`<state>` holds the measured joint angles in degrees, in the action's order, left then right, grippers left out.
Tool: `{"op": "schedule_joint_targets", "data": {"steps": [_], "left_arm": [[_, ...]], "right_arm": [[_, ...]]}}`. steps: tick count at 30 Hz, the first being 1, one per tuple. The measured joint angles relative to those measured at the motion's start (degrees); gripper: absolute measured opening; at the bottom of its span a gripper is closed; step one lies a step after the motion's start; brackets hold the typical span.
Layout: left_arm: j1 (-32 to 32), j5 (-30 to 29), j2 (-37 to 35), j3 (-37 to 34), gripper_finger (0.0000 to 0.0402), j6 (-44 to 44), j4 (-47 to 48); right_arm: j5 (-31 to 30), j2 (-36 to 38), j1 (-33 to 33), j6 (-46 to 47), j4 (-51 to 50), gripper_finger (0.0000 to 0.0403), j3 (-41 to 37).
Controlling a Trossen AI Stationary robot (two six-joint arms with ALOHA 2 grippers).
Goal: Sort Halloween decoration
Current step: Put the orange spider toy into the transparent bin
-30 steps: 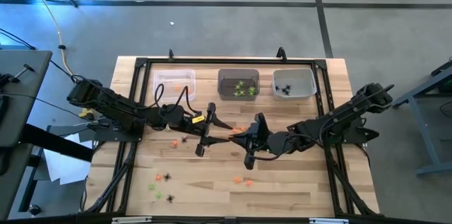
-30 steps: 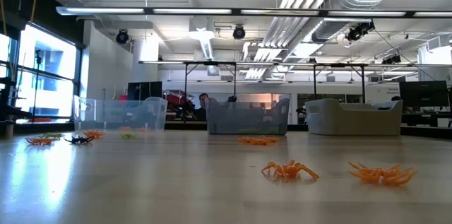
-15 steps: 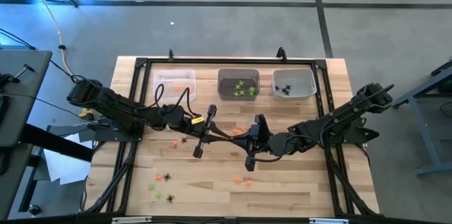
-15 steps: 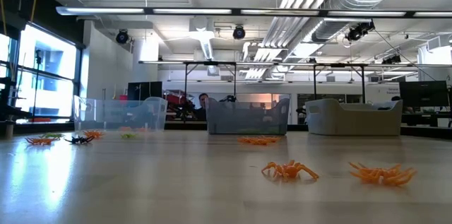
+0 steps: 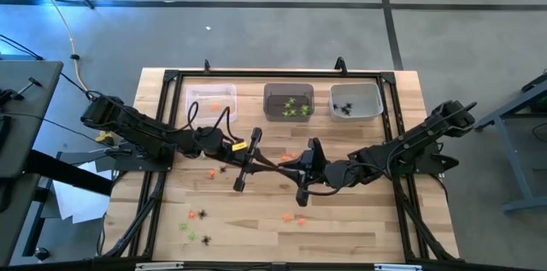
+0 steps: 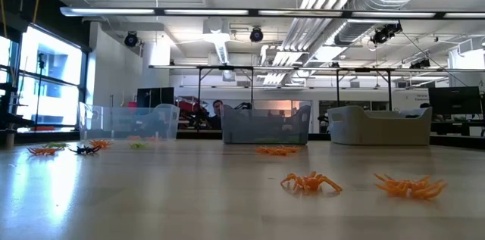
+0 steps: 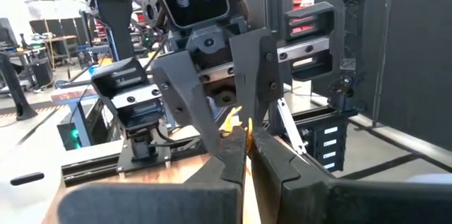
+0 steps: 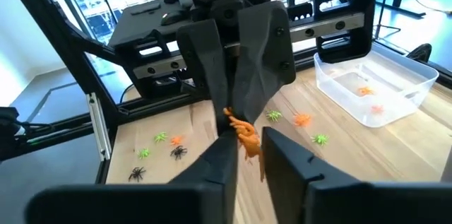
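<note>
Between both grippers, a tiny orange trinket [image 8: 244, 133] hangs: left gripper [image 8: 236, 121] pinches it, right gripper [image 8: 248, 155] partly loosened. More trinkets dot the wooden table [image 5: 342, 228].

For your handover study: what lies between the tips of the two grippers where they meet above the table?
A tiny orange plastic trinket. The right wrist view shows it where the left gripper meets the right gripper; the left jaws are shut on it.

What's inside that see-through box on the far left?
The clear left bin holds a couple of orange trinkets on its floor. Its walls are translucent, so little is hidden, though anything tinier is too small to make out.
</note>
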<state>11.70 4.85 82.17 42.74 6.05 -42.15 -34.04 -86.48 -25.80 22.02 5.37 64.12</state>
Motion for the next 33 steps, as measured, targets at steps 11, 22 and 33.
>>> {"op": "schedule_joint_targets", "data": {"steps": [11,22,33], "left_arm": [[0.0,0.07,-0.02,0.03,0.0,-0.42,0.09],[-1.34,-7.7,-4.76,-0.02,0.0001,1.68,8.91],[-14.07,-35.72,-24.13,-0.02,0.0001,-0.36,49.28]], "right_arm": [[-3.49,0.03,-0.63,-1.37,-0.18,0.017,-0.02],[-3.52,4.33,-3.4,1.83,-6.24,0.018,0.04],[-3.73,9.18,-4.85,18.85,-26.52,0.0172,0.04]]}}
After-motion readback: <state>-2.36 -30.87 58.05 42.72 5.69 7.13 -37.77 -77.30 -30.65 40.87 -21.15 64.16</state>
